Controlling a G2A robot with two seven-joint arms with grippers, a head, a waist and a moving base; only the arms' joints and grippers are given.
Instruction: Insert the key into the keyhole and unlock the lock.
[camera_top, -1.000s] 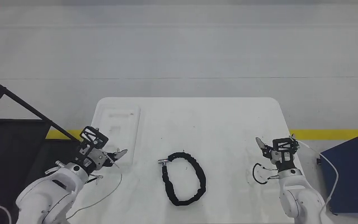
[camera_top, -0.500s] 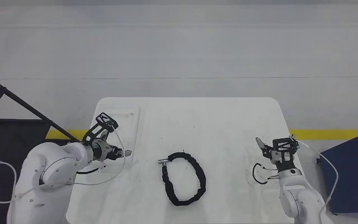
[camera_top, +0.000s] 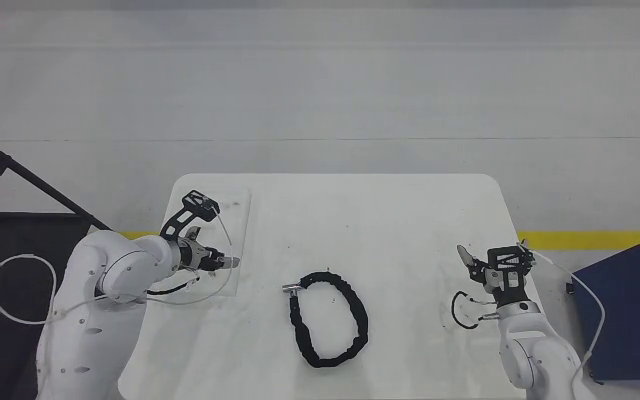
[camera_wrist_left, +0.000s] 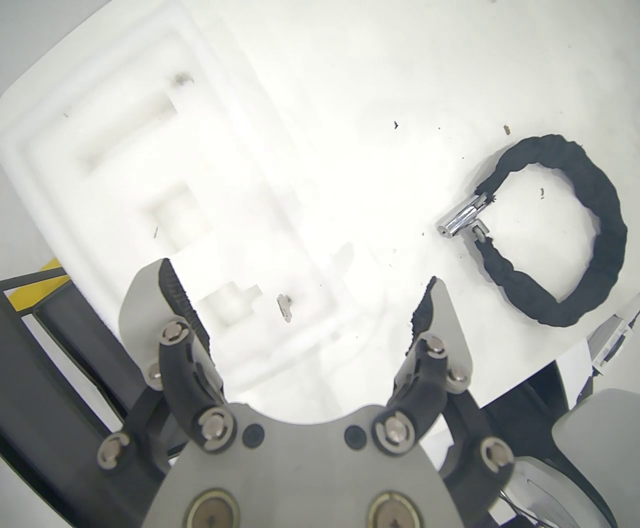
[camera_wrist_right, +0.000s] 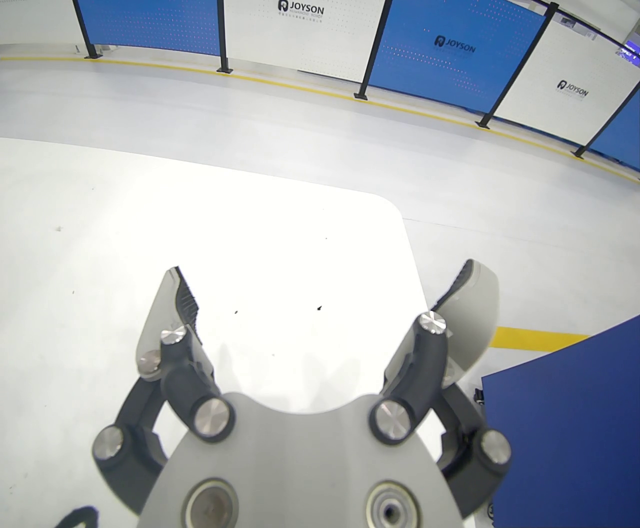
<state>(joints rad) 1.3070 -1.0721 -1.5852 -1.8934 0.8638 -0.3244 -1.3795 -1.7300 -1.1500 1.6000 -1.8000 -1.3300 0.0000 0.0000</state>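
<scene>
**Two open grippers, key on the foam tray**

Both grippers stand with their fingers spread wide and hold nothing. The left gripper (camera_top: 222, 263) (camera_wrist_left: 300, 274) hovers over the near corner of the white moulded foam tray (camera_top: 210, 215) (camera_wrist_left: 200, 55). The small silver metal key (camera_wrist_left: 284, 307) lies just ahead of its fingertips, between the two, flat on the foam beside a small square recess. The tray's raised ridges and deeper cut-outs lie farther ahead of this gripper.

The black fabric-sleeved chain (camera_top: 345, 300) (camera_wrist_left: 607, 210) lies well off to one side of the left gripper, past the tray's edge. It is curled in a loop on the white table (camera_top: 400, 220) (camera_wrist_right: 150, 225). The short chrome lock cylinder (camera_top: 291, 287) (camera_wrist_left: 457, 222) joins the chain's two ends, and its free end points toward the tray. Dark specks dot the table between gripper and lock.

The right gripper (camera_top: 493, 255) (camera_wrist_right: 320, 272) sits at the table's far side, well apart from chain and key, with bare tabletop ahead of its fingers. A dark blue panel (camera_top: 610, 310) (camera_wrist_right: 575, 425) stands just beside it, off the table edge.
</scene>
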